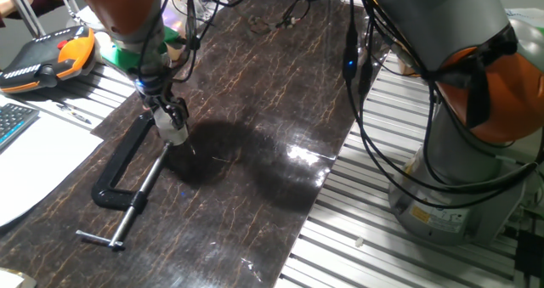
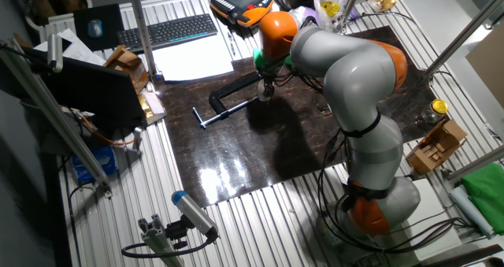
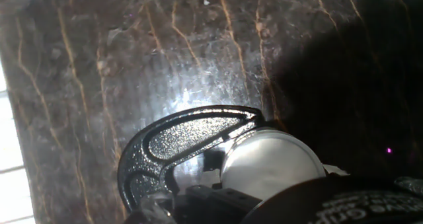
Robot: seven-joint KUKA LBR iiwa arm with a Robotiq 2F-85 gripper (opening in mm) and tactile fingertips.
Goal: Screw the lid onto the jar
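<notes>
My gripper (image 1: pixel 172 122) points down at the left part of the dark marbled mat (image 1: pixel 255 169). It is shut on a small whitish round lid (image 1: pixel 172 130). A short whitish jar (image 1: pixel 176 138) sits under the lid, just above or on the mat. I cannot see where lid and jar meet. In the hand view the lid (image 3: pixel 271 163) is a pale disc, partly covered by a black finger (image 3: pixel 344 201). In the other fixed view a whitish round piece shows just below the gripper (image 2: pixel 266 92).
A black C-clamp (image 1: pixel 115 176) lies right beside the jar, with its screw bar (image 1: pixel 140 194) running towards the front; it also shows in the hand view (image 3: pixel 178 141). An orange teach pendant (image 1: pixel 51 59), white paper (image 1: pixel 34 160) and cables (image 1: pixel 280 16) lie around the mat.
</notes>
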